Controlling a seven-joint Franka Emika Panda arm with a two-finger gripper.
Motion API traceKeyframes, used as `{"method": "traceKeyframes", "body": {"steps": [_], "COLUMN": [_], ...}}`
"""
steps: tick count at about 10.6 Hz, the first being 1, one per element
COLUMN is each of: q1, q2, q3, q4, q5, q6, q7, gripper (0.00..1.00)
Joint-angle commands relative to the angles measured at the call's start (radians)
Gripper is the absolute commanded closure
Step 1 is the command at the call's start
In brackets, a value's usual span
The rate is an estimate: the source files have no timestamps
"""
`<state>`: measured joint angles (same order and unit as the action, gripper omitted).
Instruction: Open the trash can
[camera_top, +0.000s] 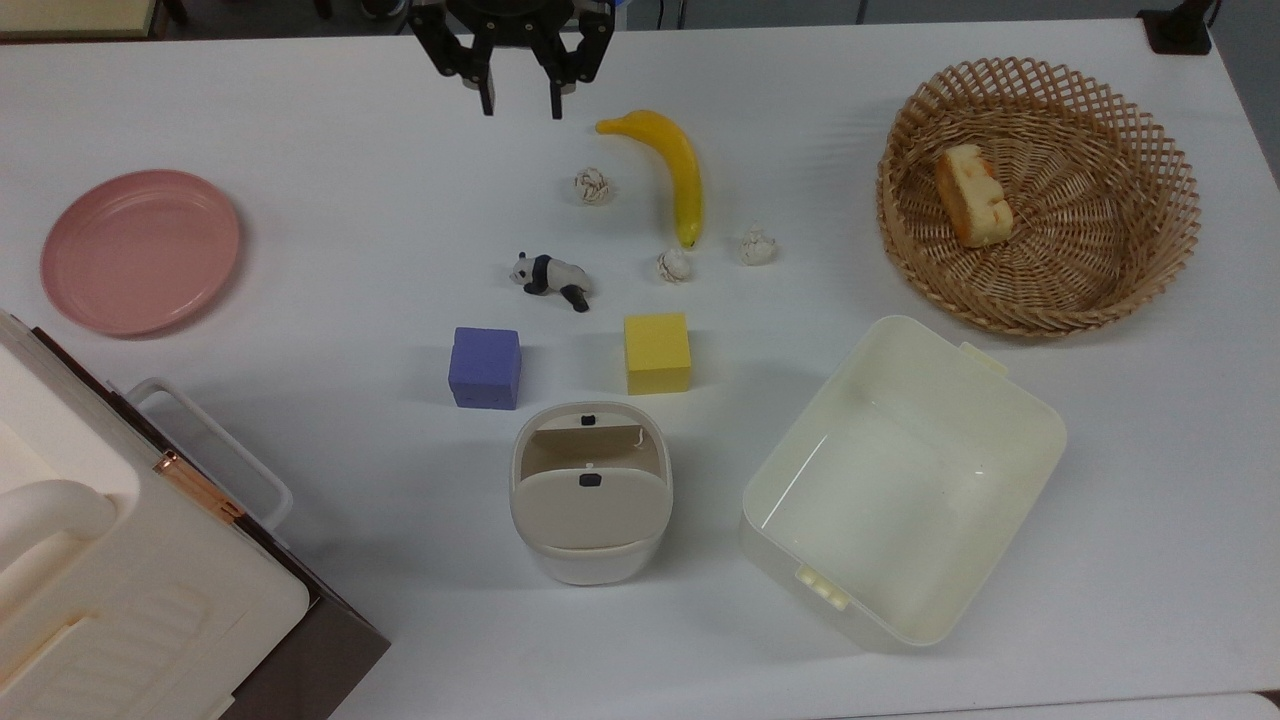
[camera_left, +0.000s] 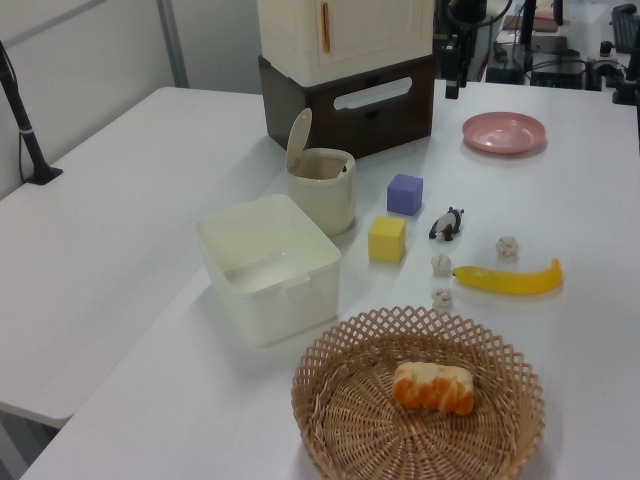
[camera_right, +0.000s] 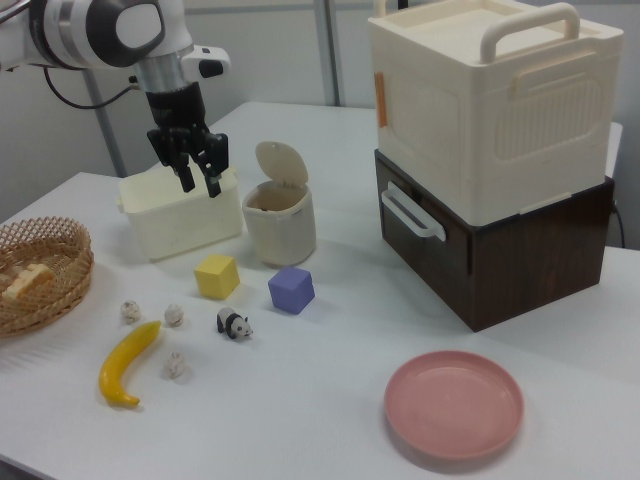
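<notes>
The trash can (camera_top: 590, 560) is a small off-white bin at the front middle of the table in the top view. Its beige lid (camera_top: 589, 508) with a black button stands tipped up, and the inside shows. The trash can (camera_left: 322, 195) and its raised lid (camera_left: 298, 140) also appear in the left view, and the can (camera_right: 280, 225) in the right view. My gripper (camera_top: 520, 105) hangs open and holds nothing, raised above the table's far edge in the top view, well away from the can. In the right view my gripper (camera_right: 200, 187) is high up.
A cream lidless tub (camera_top: 1030, 420) stands to the can's right in the top view. Beyond the can lie a purple cube (camera_top: 485, 367), yellow cube (camera_top: 657, 352), toy panda (camera_top: 550, 275), banana (camera_top: 675, 165) and paper balls. Wicker basket (camera_top: 900, 140), pink plate (camera_top: 140, 250), stacked boxes (camera_top: 100, 600).
</notes>
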<state>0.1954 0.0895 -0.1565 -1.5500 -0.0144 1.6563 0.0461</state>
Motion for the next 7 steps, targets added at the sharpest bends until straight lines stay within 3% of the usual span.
{"method": "traceKeyframes", "body": {"steps": [1,7], "q1": [-0.001,-0.010], "q2": [-0.022,-0.040], "q3": [-0.002,-0.002], "q4": [-0.019,-0.019], "q5": [-0.030,-0.044], "q6": [-0.012,-0.035], "q7": [-0.005,0.000], "gripper": [0.00,0.00]}}
